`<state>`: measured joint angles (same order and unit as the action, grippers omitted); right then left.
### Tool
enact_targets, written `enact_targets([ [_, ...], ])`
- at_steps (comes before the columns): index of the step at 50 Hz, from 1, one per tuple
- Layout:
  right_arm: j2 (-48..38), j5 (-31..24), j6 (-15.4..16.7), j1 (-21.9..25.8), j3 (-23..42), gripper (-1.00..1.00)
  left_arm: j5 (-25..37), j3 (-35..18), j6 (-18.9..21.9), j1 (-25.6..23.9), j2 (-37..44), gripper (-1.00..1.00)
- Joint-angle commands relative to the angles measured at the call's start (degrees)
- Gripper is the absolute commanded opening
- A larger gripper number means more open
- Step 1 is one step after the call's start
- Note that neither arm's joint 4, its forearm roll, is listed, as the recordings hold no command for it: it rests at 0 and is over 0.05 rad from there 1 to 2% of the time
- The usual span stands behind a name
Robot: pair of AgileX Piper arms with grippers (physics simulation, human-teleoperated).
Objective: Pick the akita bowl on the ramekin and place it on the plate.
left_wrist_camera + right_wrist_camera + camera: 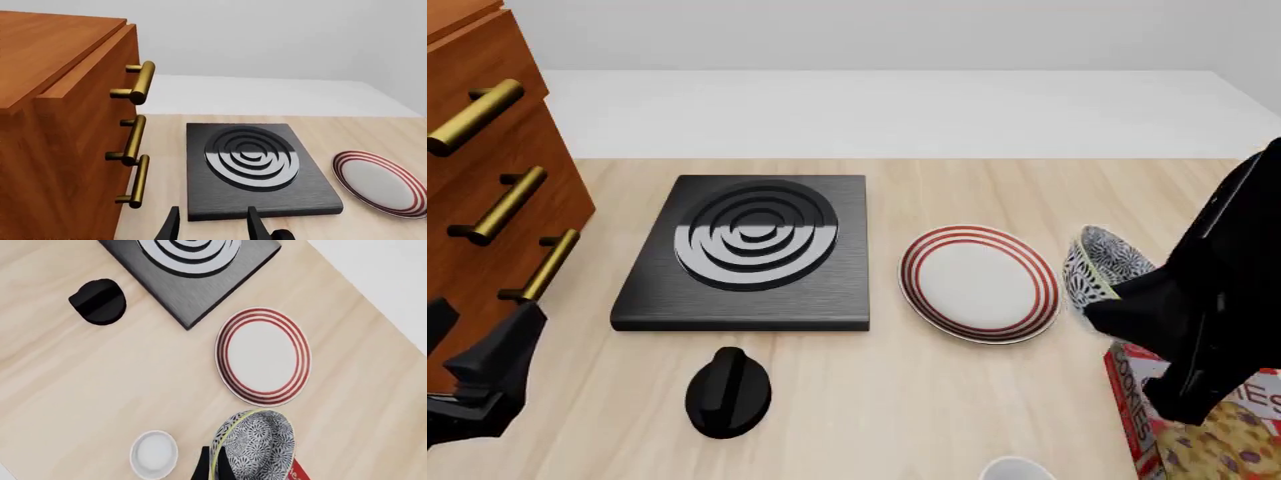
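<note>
Akita bowl [257,447] hangs in the right claw [212,467], whose fingers are closed on its yellow-green rim; it is tipped on edge, so its speckled side shows in the right wrist view. In the front view the bowl [1104,263] is lifted off the table [868,400], just right of the plate [980,281] and not over it, with the right arm's dark body in front of it. Nearest the arms, the white ramekin [1016,468] sits at the bottom edge, apart from the bowl, and a red printed box [1194,430] lies under the right arm; its lettering is cut off and cannot be read. The left claw [212,225] hovers low at the left with its fingers parted, holding nothing. A black knob [727,393] lies farther in, then the black stove plate [751,252]. A wooden cabinet [487,170] with brass handles stands at the far left.
</note>
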<state>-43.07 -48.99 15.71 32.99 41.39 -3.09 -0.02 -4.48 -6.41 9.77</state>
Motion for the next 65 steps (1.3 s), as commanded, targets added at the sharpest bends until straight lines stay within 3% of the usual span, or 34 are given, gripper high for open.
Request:
enact_targets([
  [1,-6.1,2.0,2.3,-3.3,7.4,-1.00,0.6,0.0,-0.2,0.1,-0.7,1.00],
  [14,-14.5,8.9,1.4,-3.5,8.4,-1.00,1.3,0.0,-0.4,0.3,-1.3,1.00],
  [48,-32.2,16.5,2.1,-8.0,15.5,-1.00,1.3,0.0,-0.5,0.5,-1.6,1.00],
  [65,-40.1,18.9,5.9,-9.8,17.6,-1.00,1.3,0.0,-0.4,0.8,-1.4,1.00],
])
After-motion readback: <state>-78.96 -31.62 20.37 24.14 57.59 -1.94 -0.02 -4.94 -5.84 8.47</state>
